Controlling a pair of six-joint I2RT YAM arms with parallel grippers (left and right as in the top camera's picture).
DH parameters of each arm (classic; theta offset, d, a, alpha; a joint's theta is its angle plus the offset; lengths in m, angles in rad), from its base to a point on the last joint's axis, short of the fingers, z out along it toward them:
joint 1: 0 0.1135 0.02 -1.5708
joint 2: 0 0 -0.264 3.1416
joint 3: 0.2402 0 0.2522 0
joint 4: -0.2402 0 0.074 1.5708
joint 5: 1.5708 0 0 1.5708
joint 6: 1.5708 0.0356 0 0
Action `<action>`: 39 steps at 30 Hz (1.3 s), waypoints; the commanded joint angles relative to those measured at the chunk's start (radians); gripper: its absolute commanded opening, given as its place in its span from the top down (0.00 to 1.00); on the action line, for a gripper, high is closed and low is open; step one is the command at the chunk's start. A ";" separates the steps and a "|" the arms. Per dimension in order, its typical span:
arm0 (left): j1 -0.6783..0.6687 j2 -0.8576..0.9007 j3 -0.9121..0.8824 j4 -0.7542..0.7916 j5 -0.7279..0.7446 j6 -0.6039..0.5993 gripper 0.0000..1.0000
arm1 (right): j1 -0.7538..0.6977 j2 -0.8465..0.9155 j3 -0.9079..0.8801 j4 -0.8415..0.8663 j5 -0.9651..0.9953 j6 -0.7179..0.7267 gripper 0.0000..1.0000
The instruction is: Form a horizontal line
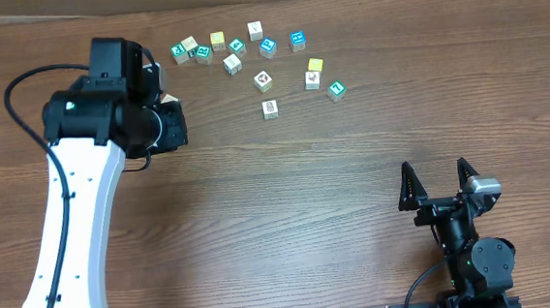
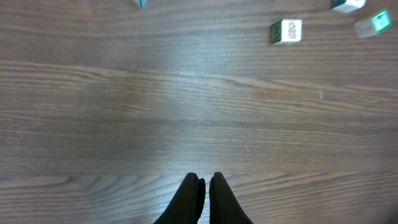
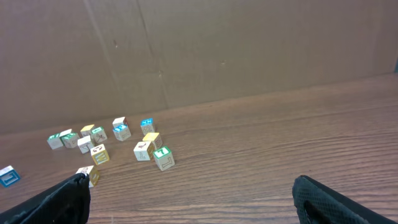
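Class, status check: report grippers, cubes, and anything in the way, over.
Left gripper shut, empty. Right gripper open, empty. Cubes scattered, no line yet. No obstruction seen.

Brown wood-grain tabletop, smooth with a soft satin sheen, and a pale glare washes across the grain. The cubes look like pale wood, their faces painted white, teal and yellow with flat prints. Behind the cubes, a dull brown cardboard wall, creased and matt. The left hand and right hand are matt black plastic. The left arm has a glossy white shell and black matt housing.
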 commanded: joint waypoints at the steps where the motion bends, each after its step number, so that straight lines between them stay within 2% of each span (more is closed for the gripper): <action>1: 0.003 0.041 0.016 -0.011 0.004 -0.008 0.96 | -0.005 -0.011 -0.010 0.006 -0.002 -0.007 0.00; 15: 0.003 0.140 0.016 -0.025 0.037 -0.007 0.96 | -0.005 -0.011 -0.011 0.006 -0.002 -0.008 0.00; 16: 0.003 0.140 0.016 -0.024 0.037 -0.007 0.93 | -0.005 -0.011 -0.010 0.006 -0.002 -0.008 0.00; 19: 0.003 0.140 0.016 -0.017 0.037 -0.007 0.69 | -0.005 -0.011 -0.011 0.006 -0.002 -0.008 0.00; 20: 0.003 0.140 0.016 -0.011 0.037 -0.007 0.68 | -0.005 -0.011 -0.011 0.006 -0.002 -0.007 0.00; 39: 0.003 0.140 0.016 0.073 0.034 -0.011 0.72 | -0.005 -0.011 -0.010 0.006 -0.002 -0.007 0.00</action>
